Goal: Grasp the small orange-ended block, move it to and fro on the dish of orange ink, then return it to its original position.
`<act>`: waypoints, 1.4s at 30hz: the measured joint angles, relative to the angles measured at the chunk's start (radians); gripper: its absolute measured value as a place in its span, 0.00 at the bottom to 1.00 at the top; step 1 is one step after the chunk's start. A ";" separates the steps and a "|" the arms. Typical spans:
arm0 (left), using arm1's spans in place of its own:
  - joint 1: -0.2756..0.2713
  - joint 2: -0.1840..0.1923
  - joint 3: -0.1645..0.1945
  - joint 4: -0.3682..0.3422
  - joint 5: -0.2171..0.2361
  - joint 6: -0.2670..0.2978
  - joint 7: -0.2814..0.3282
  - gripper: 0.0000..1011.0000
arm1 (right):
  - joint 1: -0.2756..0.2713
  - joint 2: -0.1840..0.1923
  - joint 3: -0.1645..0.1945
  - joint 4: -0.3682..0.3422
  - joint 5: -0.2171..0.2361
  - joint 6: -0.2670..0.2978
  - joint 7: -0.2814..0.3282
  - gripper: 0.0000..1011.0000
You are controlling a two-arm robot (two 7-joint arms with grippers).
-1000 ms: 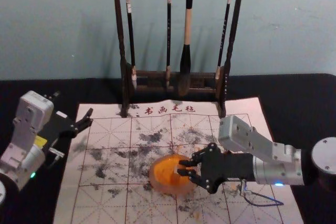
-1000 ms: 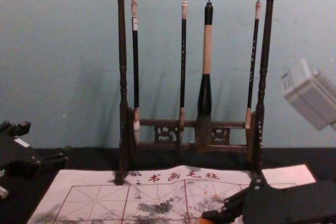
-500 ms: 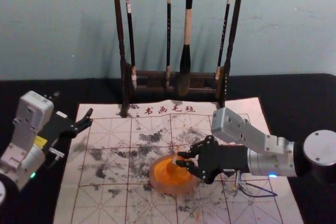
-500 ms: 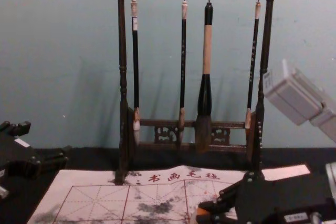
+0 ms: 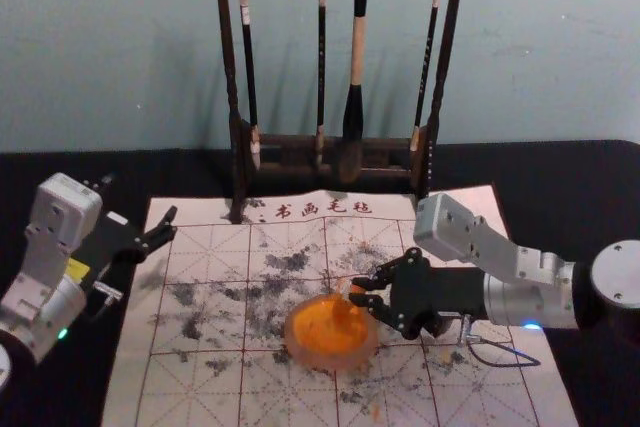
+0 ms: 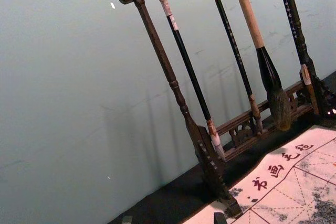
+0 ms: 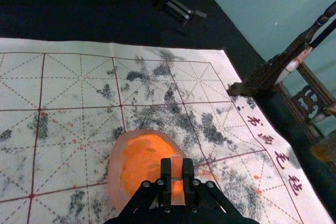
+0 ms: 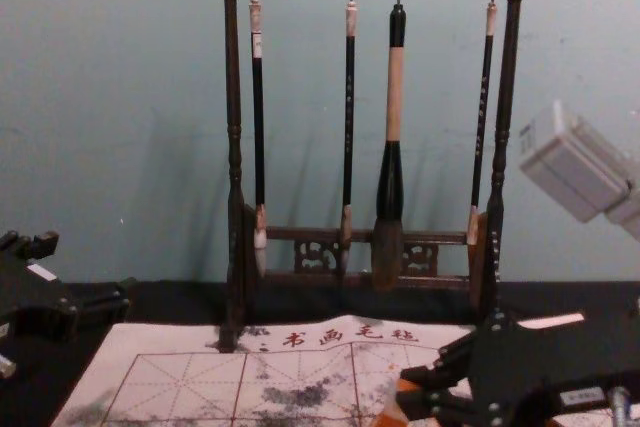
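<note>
My right gripper is at the back right edge of the round dish of orange ink. In the right wrist view the same gripper is shut on the small block, whose sides the fingers clasp. The dish lies beneath it; whether the block touches the ink I cannot tell. From the chest, the block looks tilted, orange at its ends. My left gripper stays parked and open at the mat's back left; in its wrist view, the gripper has nothing between its fingertips.
A dark wooden rack with several hanging brushes stands behind the dish, on the far edge of the mat. The ink-stained, grid-lined mat lies flat under the dish, on a black-covered table. A wall rises behind the rack.
With the block in its grip, my right gripper has moved from over the dish's middle toward the back, then to the right. The left arm has held still.
</note>
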State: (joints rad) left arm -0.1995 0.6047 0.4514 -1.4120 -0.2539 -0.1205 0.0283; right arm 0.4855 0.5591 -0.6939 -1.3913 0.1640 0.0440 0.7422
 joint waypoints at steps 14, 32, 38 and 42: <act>0.000 0.000 0.000 0.000 0.000 0.000 0.000 0.99 | -0.037 0.055 0.012 -0.071 0.017 0.038 0.015 0.10; 0.000 0.000 0.000 0.000 0.000 0.000 0.000 0.99 | -0.042 0.062 -0.006 -0.100 0.023 0.046 0.031 0.10; 0.000 0.000 0.000 0.000 0.000 0.000 0.000 0.99 | -0.031 0.049 -0.020 -0.096 0.014 0.047 0.032 0.10; 0.000 0.000 0.000 0.000 0.000 0.000 0.000 0.99 | -0.020 0.037 -0.031 -0.083 0.005 0.047 0.031 0.10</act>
State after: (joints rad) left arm -0.1994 0.6047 0.4514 -1.4120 -0.2539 -0.1205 0.0283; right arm 0.4654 0.5957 -0.7244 -1.4747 0.1692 0.0914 0.7732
